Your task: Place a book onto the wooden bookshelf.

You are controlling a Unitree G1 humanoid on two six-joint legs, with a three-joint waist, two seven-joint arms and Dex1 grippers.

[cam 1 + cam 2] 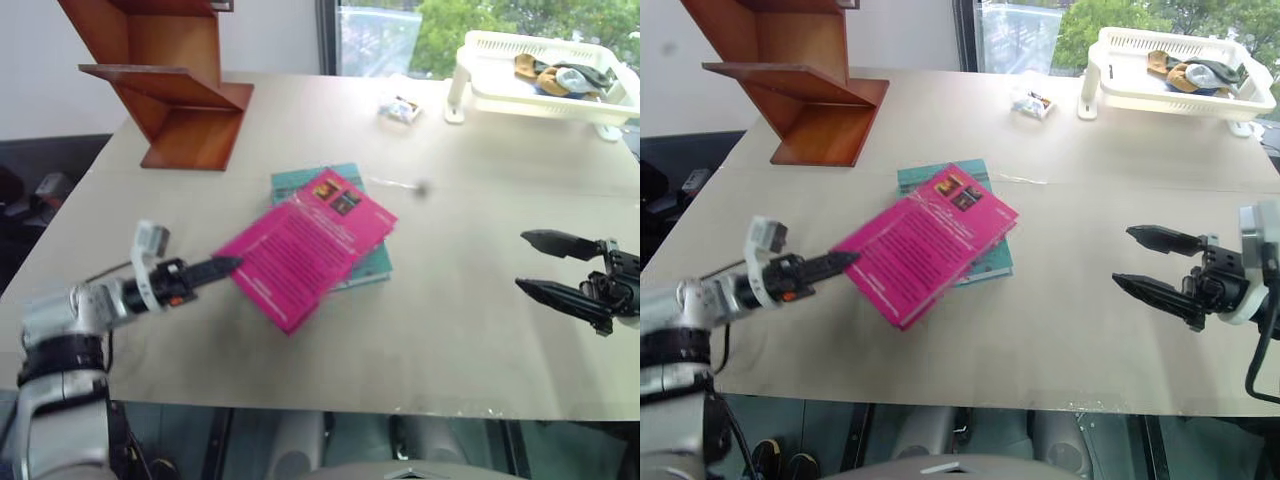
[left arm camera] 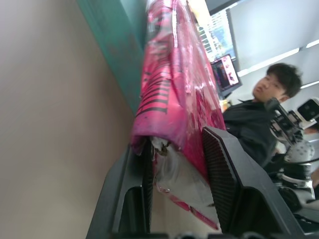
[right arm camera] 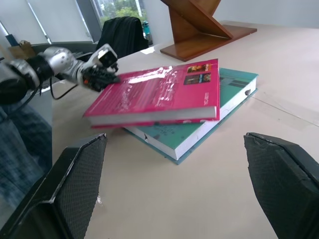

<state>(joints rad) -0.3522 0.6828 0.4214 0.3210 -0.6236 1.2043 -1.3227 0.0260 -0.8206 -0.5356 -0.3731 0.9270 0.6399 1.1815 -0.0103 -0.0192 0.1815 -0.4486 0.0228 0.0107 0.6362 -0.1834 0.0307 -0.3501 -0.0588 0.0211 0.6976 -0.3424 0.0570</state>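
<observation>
The pink book (image 1: pixel 306 246) lies in the middle of the table (image 1: pixel 460 330), partly on top of a teal book (image 1: pixel 372 262). Its far right part rests on the teal cover. Its near left corner stands lifted off the table, and this corner is between the two black fingers of the left gripper (image 1: pixel 222 266). In the left wrist view the fingers (image 2: pixel 227 169) sit on both sides of the book's edge, clamped on it, with some crumpled clear wrapping between them.

The right gripper (image 1: pixel 1150 262) hangs over the right part of the table, well apart from both books. Its two fingers are spread wide and nothing is between them.

The wooden bookshelf (image 1: pixel 170 80) stands at the far left corner of the table, near the left edge. Its lowest flat ledge is open toward the books. Between the books and the bookshelf the table surface is bare. At the far right edge stands a white basket (image 1: pixel 545 75) with some cloth things inside. A small packet (image 1: pixel 399 110) lies just left of it. The near strip of the table, along the near edge, is bare too.

In the left wrist view a person in dark clothes (image 2: pixel 251 127) is beyond the book.
</observation>
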